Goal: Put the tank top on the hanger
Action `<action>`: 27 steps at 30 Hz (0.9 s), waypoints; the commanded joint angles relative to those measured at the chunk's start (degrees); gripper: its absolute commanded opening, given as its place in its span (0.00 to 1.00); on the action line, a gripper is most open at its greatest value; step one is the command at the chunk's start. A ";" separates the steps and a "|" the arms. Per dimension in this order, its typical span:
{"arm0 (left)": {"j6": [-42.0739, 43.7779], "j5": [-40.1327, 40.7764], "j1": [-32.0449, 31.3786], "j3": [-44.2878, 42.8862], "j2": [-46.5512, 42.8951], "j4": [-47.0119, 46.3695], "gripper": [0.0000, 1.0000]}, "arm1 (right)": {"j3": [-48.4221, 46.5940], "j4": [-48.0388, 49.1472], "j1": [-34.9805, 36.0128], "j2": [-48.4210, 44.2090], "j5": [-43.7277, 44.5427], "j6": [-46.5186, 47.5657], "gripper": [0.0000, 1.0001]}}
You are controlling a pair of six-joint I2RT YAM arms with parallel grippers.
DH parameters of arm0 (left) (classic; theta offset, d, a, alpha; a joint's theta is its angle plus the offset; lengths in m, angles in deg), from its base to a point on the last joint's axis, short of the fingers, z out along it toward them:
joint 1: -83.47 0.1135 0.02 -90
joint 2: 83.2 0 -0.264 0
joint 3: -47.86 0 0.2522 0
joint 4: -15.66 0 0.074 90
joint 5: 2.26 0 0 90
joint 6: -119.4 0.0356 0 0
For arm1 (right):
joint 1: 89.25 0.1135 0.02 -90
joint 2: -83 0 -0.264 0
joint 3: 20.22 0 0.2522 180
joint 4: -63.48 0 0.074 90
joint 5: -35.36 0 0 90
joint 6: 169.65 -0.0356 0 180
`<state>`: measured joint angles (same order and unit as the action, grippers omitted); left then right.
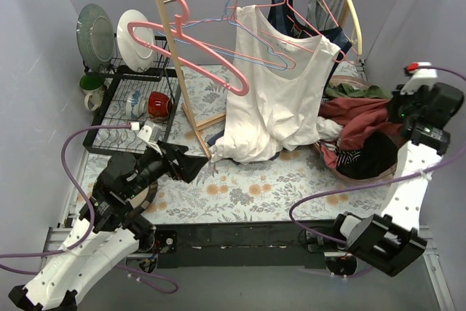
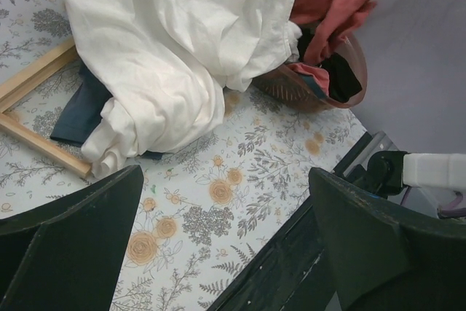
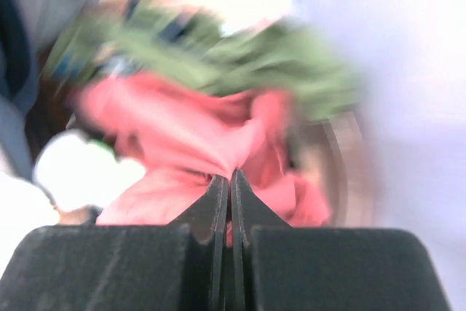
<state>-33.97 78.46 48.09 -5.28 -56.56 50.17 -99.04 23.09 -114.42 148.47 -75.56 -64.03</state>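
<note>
Right end effector [image 3: 229,175] pinching a fold of the tank top [image 3: 191,142] at its tips, left end effector [image 2: 224,171] spread above tabletop [image 2: 256,152]

Soft, even light fills the top view, which is sharp, with only faint shadows on the table [image 1: 291,187] under the white top [image 1: 280,100]. From the left wrist, that top's upper folds are nearly washed out. The right wrist view is badly smeared: the tank top [image 3: 189,143] and green cloth [image 3: 240,56] blur under white glare, and only the right gripper [image 3: 228,178] is crisp.
</note>
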 commanded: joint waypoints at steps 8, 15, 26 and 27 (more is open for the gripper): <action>0.53 1.63 -0.31 -6.76 -0.17 2.27 0.98 | -31.31 -7.82 -8.05 -9.66 -5.26 0.22 0.01; 0.97 2.51 -0.22 -8.00 -1.06 3.68 0.98 | -48.48 -10.37 -8.05 -5.53 -18.87 -6.99 0.01; 0.71 -0.83 -0.31 -5.72 2.45 1.92 0.98 | -53.16 -1.33 -9.46 -7.63 -40.23 -22.88 0.01; 0.62 -1.18 -0.31 -5.19 2.72 1.75 0.98 | -52.81 2.51 -10.68 -8.08 -42.68 -24.30 0.01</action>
<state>-33.65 79.25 48.09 -11.44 -55.56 52.71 -151.67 14.61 -122.86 141.89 -107.93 -78.98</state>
